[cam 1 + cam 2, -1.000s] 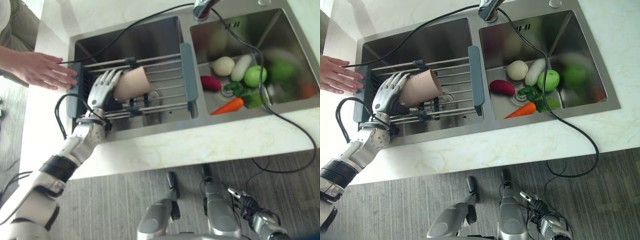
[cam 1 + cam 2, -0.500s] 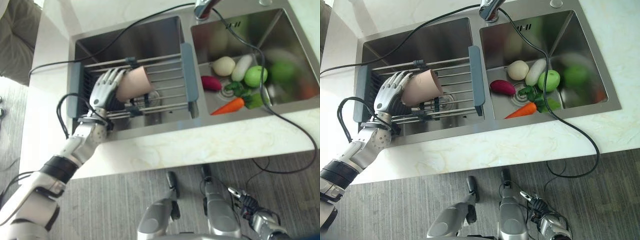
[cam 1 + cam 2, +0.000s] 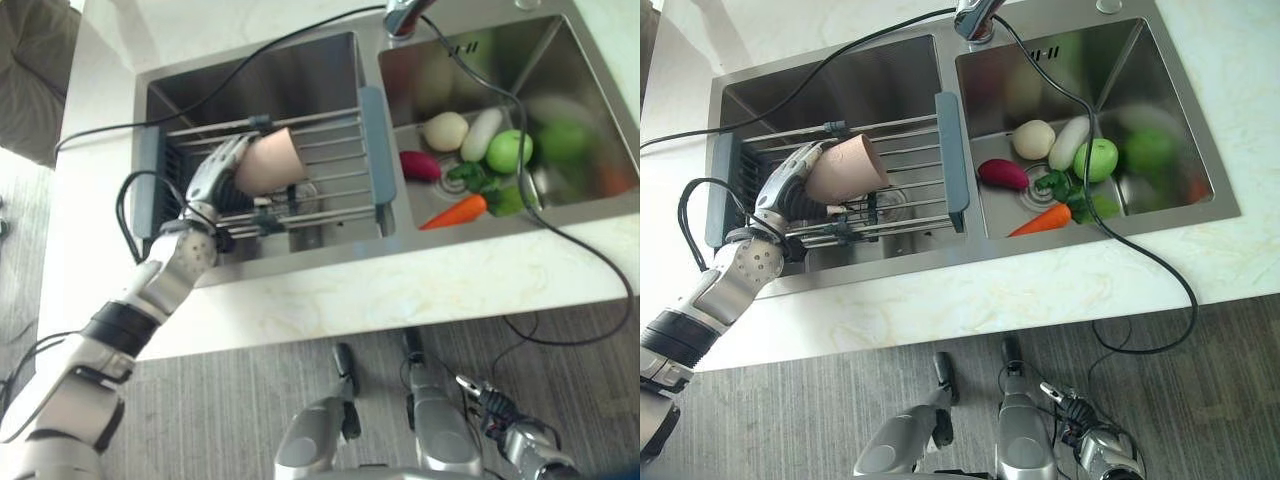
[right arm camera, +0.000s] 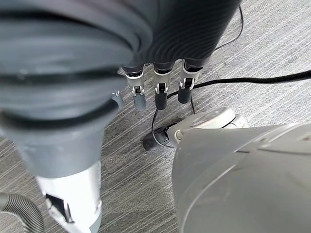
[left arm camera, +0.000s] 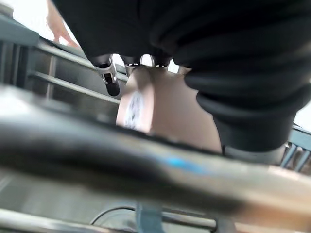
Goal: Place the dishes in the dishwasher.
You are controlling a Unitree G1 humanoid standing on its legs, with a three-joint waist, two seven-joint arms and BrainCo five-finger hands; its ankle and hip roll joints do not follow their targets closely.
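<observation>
cup (image 3: 270, 163): tan, on its side over the wire rack (image 3: 330, 170) in left sink basin
my left hand (image 3: 213, 175): fingers curled round cup
my right hand (image 4: 158, 90): hanging low above floor, fingers relaxed, empty

The left hand (image 3: 215, 172) hides the cup's (image 3: 270, 163) base.

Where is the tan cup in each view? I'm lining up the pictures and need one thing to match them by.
Left eye view: tan cup on its side over the wire rack, held by the left robot hand.
Right eye view: same, left of centre.
Left wrist view: centre, past the fingers.
Right wrist view: not in it.
Shared landmark: the wire rack's bars.
</observation>
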